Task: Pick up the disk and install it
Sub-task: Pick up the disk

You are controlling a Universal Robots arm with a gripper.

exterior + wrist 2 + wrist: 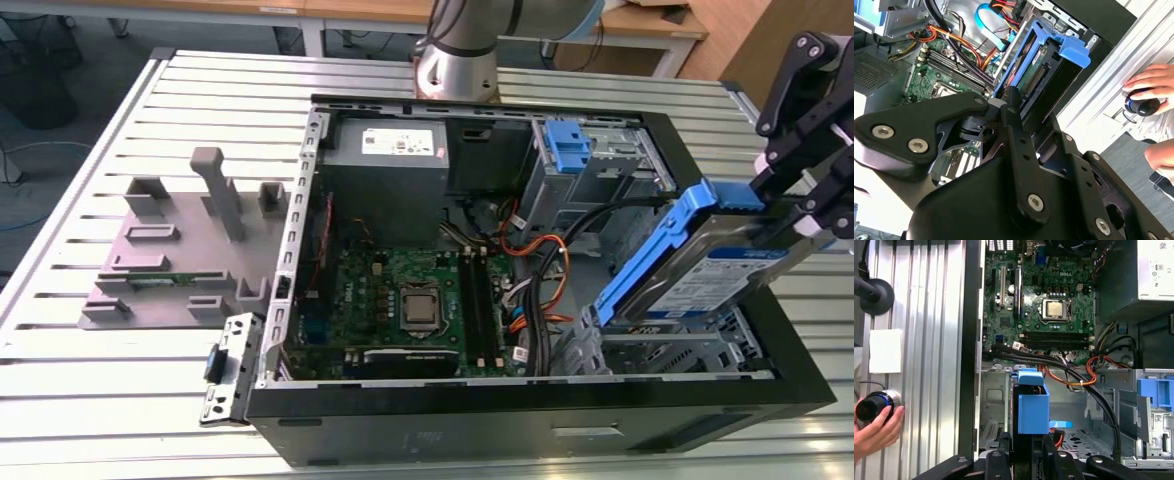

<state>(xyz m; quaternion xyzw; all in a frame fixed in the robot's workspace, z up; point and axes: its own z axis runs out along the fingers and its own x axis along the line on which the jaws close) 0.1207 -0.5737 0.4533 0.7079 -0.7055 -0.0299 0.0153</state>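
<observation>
Gripper (790, 222) fingers (1013, 115) clamped on disk (701, 275); disk tilted steeply above drive bay (667, 350) of case (534, 420), apparently unseated.

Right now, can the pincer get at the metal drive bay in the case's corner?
Probably yes: the pincer, shut on the disk, hangs tilted just above the open bay; black cables run beside it, not across.

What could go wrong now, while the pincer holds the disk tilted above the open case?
1. The disk, shut in the pincer, hangs tilted over the metal bay; a rail could catch on the bay's edge.
2. The cables run close beside the bay and might snag.
3. A person's hand is at the table edge near the case; it could be struck.
</observation>
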